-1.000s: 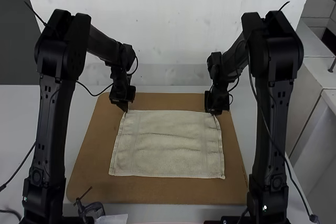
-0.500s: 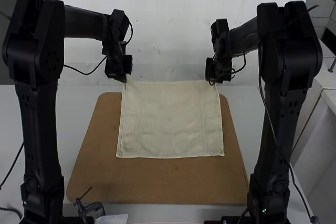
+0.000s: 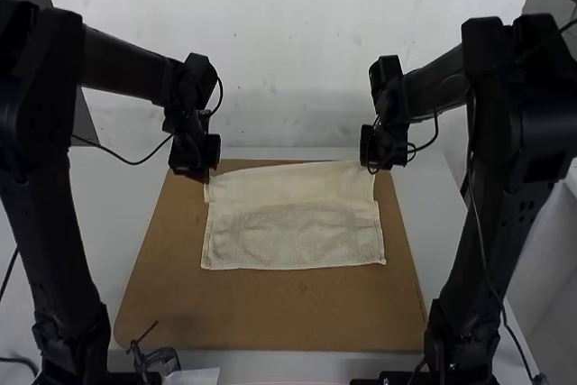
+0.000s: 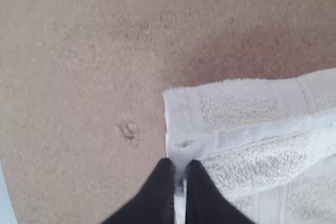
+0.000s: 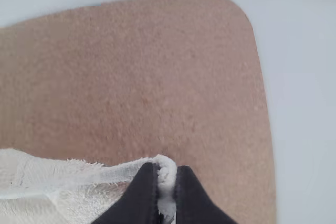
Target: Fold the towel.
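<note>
Well, the white tabletop (image 3: 117, 209) reaches out past both grippers, and the brown board (image 3: 270, 308) sits on it under my work, its bare near part on the arms' side of them. The towel (image 3: 293, 233) lies mostly spread on that board, from the grippers back toward the arm bases. Its longer run looks crosswise, from one gripper to the other, so neither arm is nearer: each has its own end of the far edge.

A smoother band beside the grippers meets the rougher, flat part at a crease; I can't tell how many layers lie there. I'd judge the fold is just starting, and the next move wants both grippers drawn back together over the flat part; if one leads, the fold may skew.

Closest in, the left gripper (image 4: 180, 169) pinches cloth near one corner, and the right gripper (image 5: 167, 174) clamps a small gathered bit at the other.
</note>
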`<action>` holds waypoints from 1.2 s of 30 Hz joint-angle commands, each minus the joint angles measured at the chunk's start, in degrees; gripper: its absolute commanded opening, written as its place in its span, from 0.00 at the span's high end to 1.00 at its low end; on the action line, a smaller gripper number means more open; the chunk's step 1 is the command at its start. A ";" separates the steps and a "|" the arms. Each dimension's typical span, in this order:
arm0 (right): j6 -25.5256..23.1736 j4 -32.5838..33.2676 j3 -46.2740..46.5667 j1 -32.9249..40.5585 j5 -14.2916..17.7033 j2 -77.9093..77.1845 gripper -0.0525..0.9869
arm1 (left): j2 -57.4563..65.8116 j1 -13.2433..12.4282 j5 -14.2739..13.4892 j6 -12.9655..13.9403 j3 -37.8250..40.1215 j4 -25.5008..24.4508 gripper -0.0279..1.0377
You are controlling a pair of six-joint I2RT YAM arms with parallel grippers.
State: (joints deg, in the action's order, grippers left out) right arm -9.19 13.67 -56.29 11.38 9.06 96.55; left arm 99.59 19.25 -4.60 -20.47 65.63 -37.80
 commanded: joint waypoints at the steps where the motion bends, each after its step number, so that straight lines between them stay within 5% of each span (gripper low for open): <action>1: 1.37 -0.14 4.61 0.93 1.05 -6.29 0.94 | -6.78 1.50 -0.85 -0.45 -5.68 0.89 0.96; 20: 4.71 5.22 25.36 3.48 0.26 -33.45 0.94 | -25.59 10.81 -1.20 -2.12 -22.91 0.45 0.96; 36: 4.71 -5.76 26.67 3.04 1.14 -20.97 0.94 | -12.49 8.53 -3.05 -1.42 -22.12 9.68 0.96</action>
State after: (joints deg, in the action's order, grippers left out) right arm -4.67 9.65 -29.65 13.87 9.10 73.41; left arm 84.07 28.38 -6.48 -22.15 41.65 -29.19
